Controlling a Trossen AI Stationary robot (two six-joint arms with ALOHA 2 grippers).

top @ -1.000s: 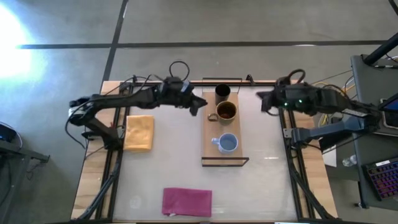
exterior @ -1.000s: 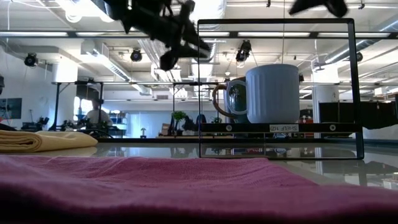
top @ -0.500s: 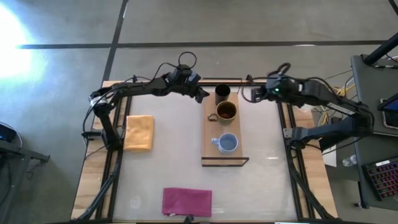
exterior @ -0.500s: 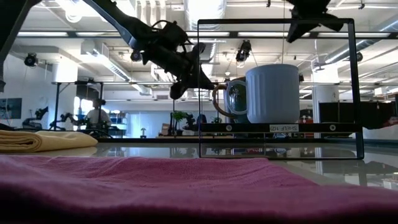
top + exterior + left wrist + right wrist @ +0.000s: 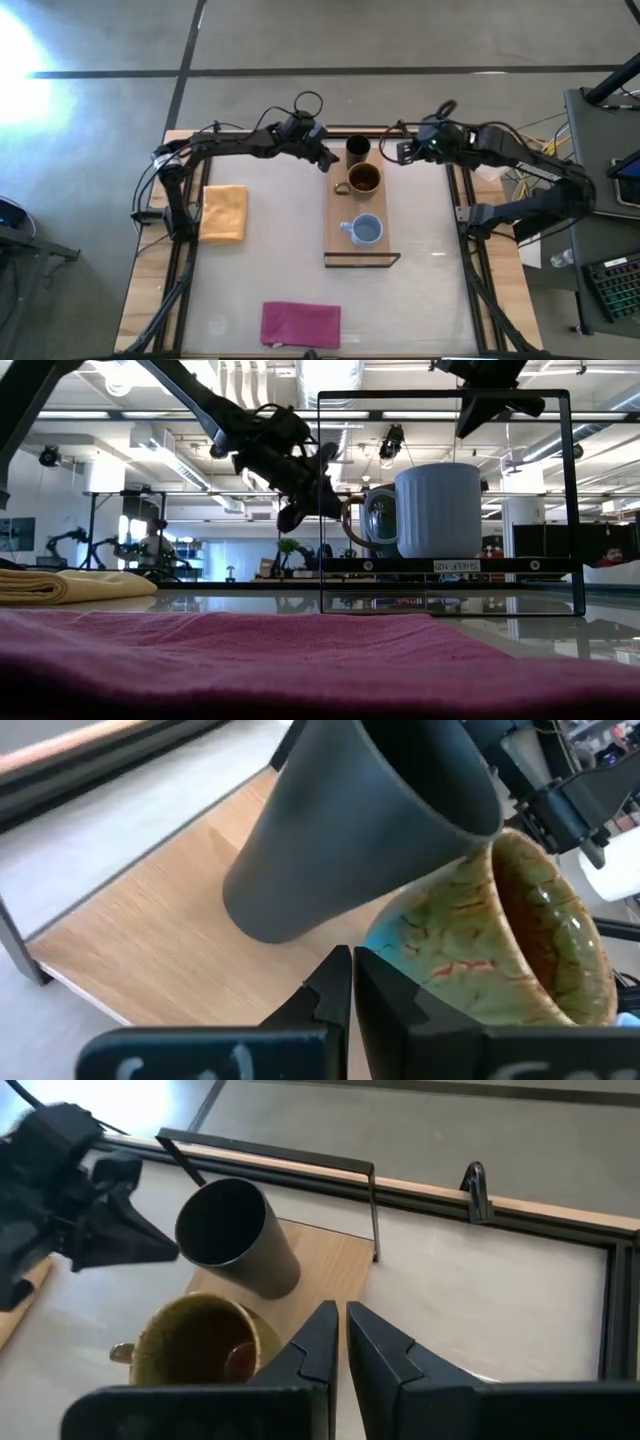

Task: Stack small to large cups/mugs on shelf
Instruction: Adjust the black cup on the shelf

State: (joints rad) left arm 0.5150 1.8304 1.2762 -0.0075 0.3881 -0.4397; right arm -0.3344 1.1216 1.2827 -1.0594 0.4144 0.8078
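Observation:
The light-wood shelf (image 5: 337, 215) lies along the table's middle. On it stand the black cup (image 5: 358, 150) at the far end, the brown mug (image 5: 364, 178) in front of it and the light blue mug (image 5: 366, 231) toward the near end. My left gripper (image 5: 327, 160) is shut and hovers at the shelf's left edge, beside the black cup (image 5: 340, 830) and the brown mug (image 5: 500, 940). My right gripper (image 5: 393, 152) is shut and hovers just right of the black cup (image 5: 235, 1235), above the table. Neither gripper touches anything.
A folded yellow-tan pad (image 5: 224, 212) lies at the table's left. A magenta cloth (image 5: 300, 323) lies at the near edge. A thin dark metal frame (image 5: 445, 398) stands up at the shelf's near end, and a dark rail (image 5: 300, 1155) runs behind the black cup.
My left gripper has come down and gone toward the far edge and a little right, ending close beside the black cup. My right gripper has gone toward the table's left, up to the black cup. The cups have kept still.

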